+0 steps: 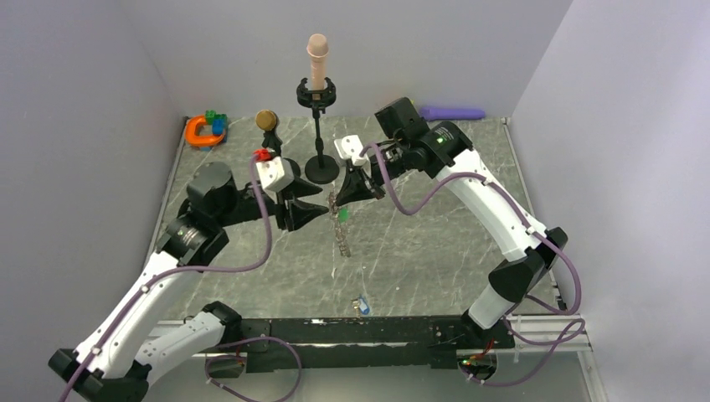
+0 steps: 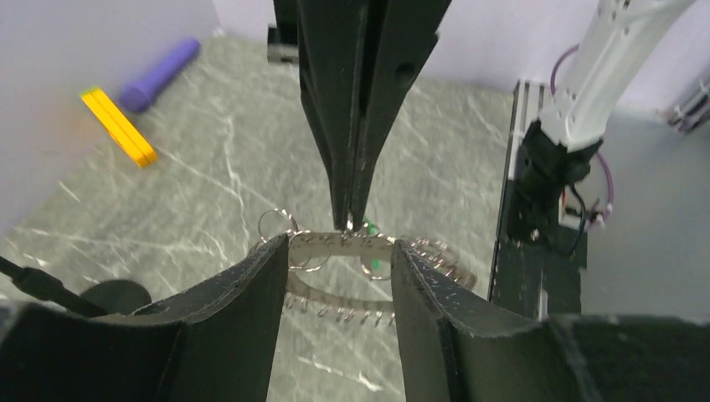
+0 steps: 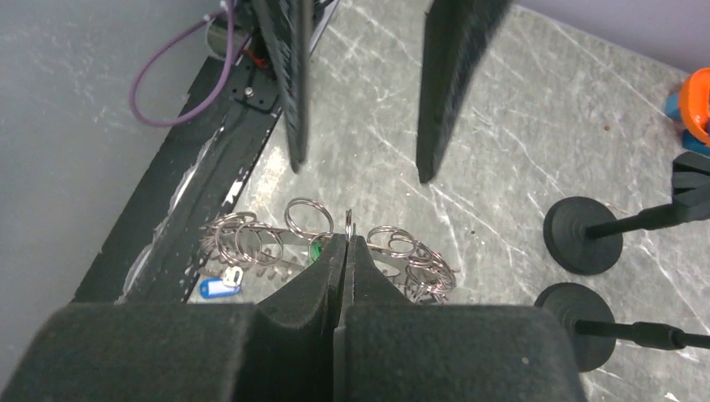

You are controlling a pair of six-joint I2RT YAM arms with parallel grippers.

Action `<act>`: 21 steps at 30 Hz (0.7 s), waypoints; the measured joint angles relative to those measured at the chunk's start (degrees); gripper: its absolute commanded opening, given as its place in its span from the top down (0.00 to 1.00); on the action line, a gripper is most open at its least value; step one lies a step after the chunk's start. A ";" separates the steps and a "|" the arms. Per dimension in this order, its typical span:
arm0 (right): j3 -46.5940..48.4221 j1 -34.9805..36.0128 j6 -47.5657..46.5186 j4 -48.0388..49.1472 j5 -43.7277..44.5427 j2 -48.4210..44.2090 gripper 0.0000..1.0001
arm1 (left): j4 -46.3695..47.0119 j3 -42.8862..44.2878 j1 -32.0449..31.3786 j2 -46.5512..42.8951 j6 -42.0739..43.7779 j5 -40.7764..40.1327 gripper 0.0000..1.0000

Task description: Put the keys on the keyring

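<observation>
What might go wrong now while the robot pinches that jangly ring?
The right gripper pinches only one thin loop of the keyring, so it may slip free. The left gripper is open on both sides of it. Closing in, it might bump the right gripper or knock the green key.

Room twd near edge (only a blue tag (image 1: 362,306) there); two stand bases (image 3: 583,236) block the far side, keyring (image 1: 343,239) is held up above mid-table.
</observation>
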 measured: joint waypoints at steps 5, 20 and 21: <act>1.79 1.27 -5.51 -5.95 2.01 1.09 1.00 | -8.00 2.05 -0.02 4.46 5.53 2.54 0.50; 2.86 1.95 -9.18 -10.38 5.07 2.29 1.00 | -8.46 2.86 -2.16 7.54 6.95 5.33 0.59; 2.86 1.95 -9.18 -10.38 5.09 2.32 1.00 | -8.07 2.86 -2.25 7.54 6.56 5.35 0.60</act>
